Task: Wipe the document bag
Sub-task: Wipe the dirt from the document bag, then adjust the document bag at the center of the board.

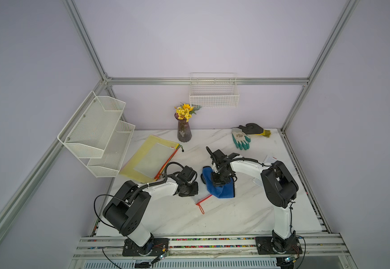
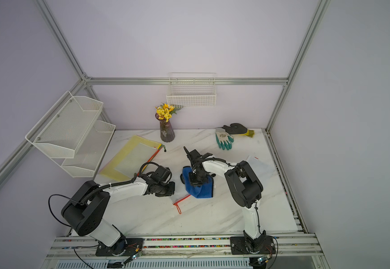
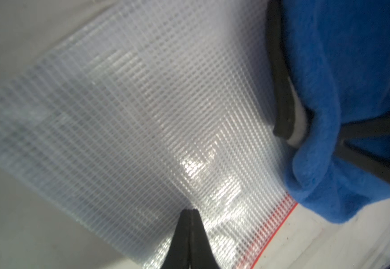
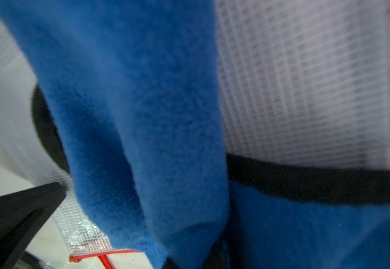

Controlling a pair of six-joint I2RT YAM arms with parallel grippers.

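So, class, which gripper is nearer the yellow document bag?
Left. The left gripper sits just off the near corner of the yellow document bag, tips on the clear mesh bag. The right gripper, clamping the blue cloth, is farther away across that mesh bag.

Vase [image 1: 184, 132] w/ flowers [image 1: 184, 111]; gloves [image 1: 241, 137] at back; wire basket [image 1: 213, 99] on wall [image 1: 212, 46].

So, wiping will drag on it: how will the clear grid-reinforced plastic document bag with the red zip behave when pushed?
Probably floppy: the clear grid-reinforced plastic document bag is a thin see-through sheet. Likely slippery: glossy film on the smooth marble-look tabletop, so it may slide under the blue fleece cloth unless pinned.
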